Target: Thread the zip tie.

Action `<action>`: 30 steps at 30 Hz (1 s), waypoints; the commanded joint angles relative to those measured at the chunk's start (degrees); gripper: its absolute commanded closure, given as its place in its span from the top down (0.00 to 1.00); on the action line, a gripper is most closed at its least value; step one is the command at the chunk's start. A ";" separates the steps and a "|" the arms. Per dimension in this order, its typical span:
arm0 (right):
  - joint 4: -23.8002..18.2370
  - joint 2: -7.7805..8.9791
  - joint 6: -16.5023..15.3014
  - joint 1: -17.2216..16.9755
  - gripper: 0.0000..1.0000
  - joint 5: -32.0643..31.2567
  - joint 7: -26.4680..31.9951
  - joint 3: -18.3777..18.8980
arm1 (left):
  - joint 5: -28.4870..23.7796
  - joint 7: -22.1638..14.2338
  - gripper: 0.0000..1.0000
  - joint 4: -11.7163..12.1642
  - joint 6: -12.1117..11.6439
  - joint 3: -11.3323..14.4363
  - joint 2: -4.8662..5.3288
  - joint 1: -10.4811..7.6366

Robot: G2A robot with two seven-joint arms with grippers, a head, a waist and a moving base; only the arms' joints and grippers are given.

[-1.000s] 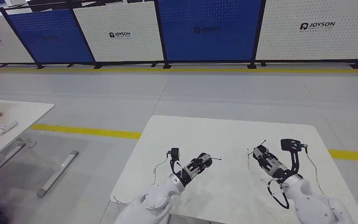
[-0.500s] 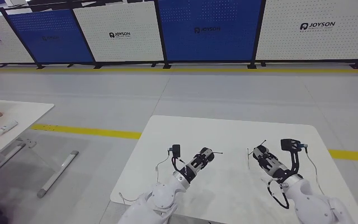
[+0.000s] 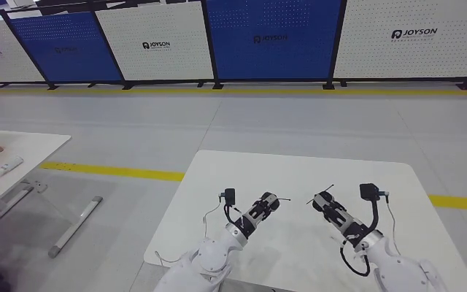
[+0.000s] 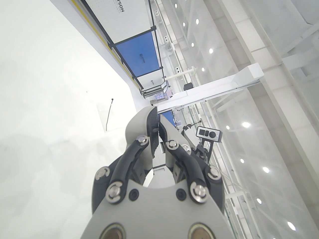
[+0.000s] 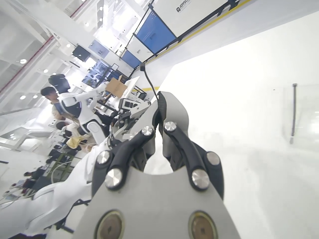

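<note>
Black zip tie point(image 5: 149, 80) clamped in right pincer point(image 5: 159, 98), left pincer point(image 4: 157, 121) closed, contents unclear

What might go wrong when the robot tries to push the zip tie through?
1. The zip tie sticks out past the right gripper on a thin curved strap, so its head may wobble and the tip could miss it.
2. The left gripper pinches only a thin black strip. It might bend or slip when pushed.
</note>
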 commanded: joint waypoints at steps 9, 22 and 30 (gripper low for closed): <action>-0.02 0.01 0.00 -0.03 0.00 -0.27 -0.10 0.05 | 0.00 0.00 0.00 0.00 0.00 0.00 0.00 0.00; 3.66 -1.71 0.57 1.96 0.00 -1.51 -10.89 -6.98 | 0.00 0.00 0.00 0.00 0.00 0.00 0.00 0.00; 3.66 -1.71 0.57 1.96 0.00 -1.51 -10.89 -6.98 | 0.00 0.00 0.00 0.00 0.00 0.00 0.00 0.00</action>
